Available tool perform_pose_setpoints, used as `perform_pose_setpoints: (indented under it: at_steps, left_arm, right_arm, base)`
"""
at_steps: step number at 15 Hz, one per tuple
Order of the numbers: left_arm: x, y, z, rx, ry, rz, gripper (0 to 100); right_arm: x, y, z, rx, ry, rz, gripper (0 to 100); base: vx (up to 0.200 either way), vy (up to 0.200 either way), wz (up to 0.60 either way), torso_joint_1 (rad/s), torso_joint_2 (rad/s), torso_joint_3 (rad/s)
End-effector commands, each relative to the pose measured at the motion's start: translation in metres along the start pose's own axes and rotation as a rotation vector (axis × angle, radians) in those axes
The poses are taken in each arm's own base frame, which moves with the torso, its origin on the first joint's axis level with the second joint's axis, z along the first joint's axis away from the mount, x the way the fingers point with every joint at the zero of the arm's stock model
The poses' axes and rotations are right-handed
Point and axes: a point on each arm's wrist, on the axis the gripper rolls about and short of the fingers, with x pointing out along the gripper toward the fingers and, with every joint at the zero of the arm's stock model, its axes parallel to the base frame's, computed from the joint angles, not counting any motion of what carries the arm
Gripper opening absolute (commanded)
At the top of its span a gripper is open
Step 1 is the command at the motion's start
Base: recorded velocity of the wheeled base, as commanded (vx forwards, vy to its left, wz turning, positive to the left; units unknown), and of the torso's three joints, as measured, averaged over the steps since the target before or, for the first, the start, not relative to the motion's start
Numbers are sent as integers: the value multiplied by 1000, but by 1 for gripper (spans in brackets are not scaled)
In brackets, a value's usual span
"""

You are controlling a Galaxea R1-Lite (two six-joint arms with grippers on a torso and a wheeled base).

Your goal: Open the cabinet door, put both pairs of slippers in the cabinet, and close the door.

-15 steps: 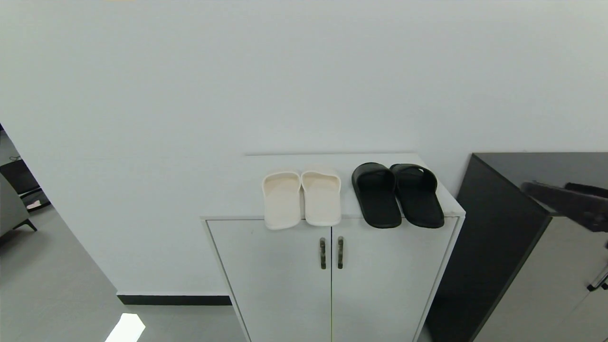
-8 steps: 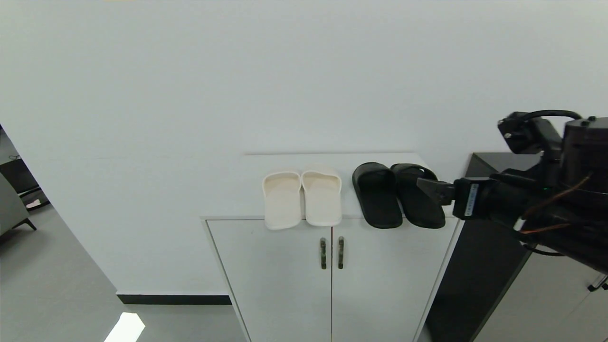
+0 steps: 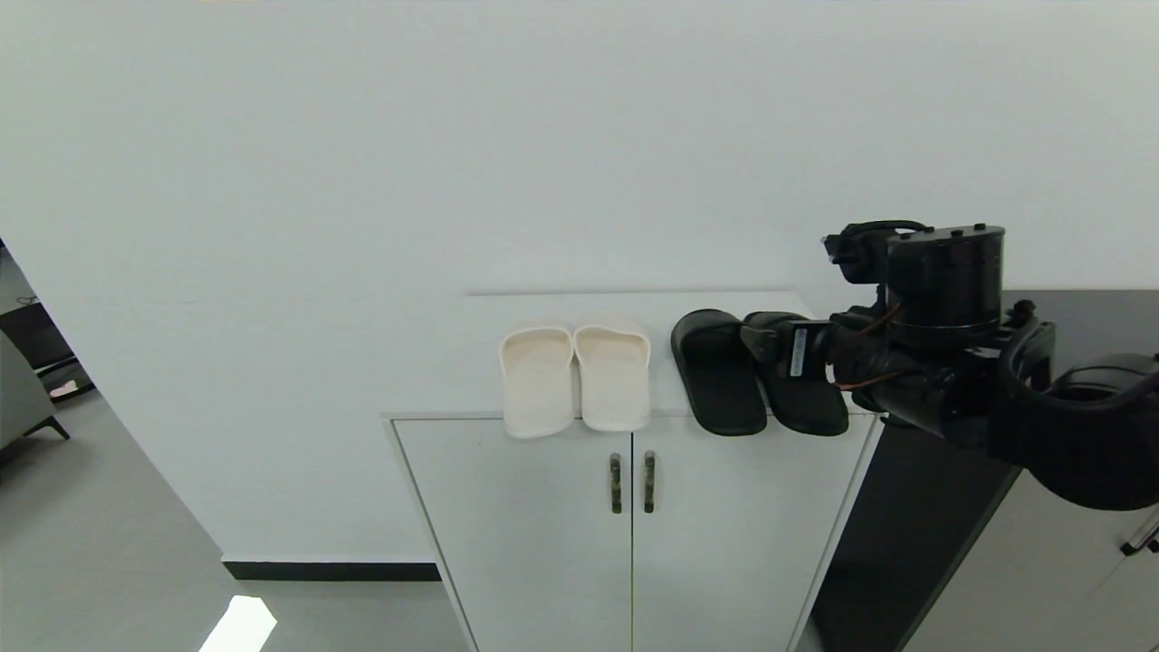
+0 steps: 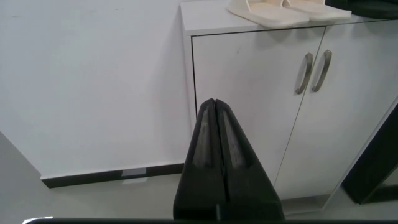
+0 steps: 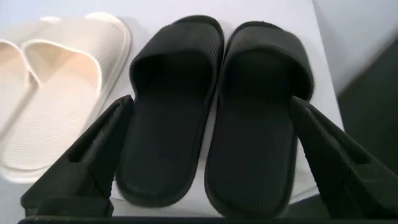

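Slippers point(image 5: 186, 124), black, flanked by wide-open empty right pincer point(image 5: 211, 104); left pincer point(image 4: 214, 109) closed, empty

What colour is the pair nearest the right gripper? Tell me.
Black; the slippers show best in the right wrist view.

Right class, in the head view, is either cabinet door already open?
No, both cabinet doors are shut, with their handles side by side at the middle seam.

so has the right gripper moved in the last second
Yes. The right gripper has swung in leftward from the head view's right edge and now sits open over the pair of black slippers on the unmoved white cabinet.
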Motion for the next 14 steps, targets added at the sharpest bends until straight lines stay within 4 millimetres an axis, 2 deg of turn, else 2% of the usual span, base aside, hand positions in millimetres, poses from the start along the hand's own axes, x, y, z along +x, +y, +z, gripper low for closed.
perform_pose_setpoints:
  at_steps: [1,6,11,14]
  left_arm:
    - [0,0,0,-1,2,2,0]
    - [0,0,0,-13,2,2,0]
    - [0,0,0,-13,1,2,0]
    - [0,0,0,-13,2,2,0]
  right_arm:
    - [21,-1,-15,-25,40,-23,100]
    - [55,-2,-29,-41,24,-42,100]
    - [74,4,-31,-37,15,-42,100]
    - [92,4,-32,-32,4,-54,100]
  base:
    - [0,0,0,0,0,0]
    - [0,0,0,0,0,0]
    - [0,0,0,0,0,0]
    - [0,0,0,0,0,0]
